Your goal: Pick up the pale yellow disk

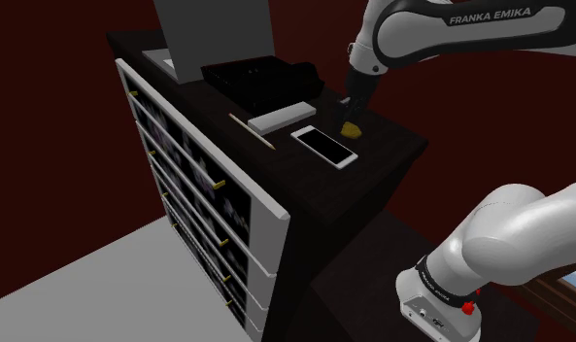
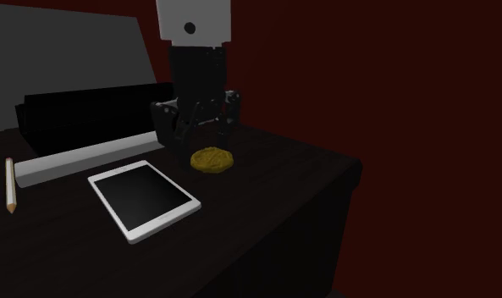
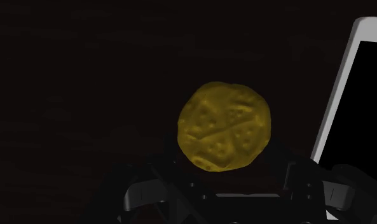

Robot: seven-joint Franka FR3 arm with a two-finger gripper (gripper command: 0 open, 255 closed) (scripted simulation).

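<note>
Everything here sits on the dresser top. In the second exterior view the disk is around mid-frame. The tablet lies just beside it to the lower left, not touching it. The pencil lies further left, near the frame's left edge. A long bar runs behind the tablet and pencil, a box sits behind the bar, and a panel stands at the upper left. The gripper hangs just above the disk, clear of it. In the shoulder view the drawers face the lower left.
</note>
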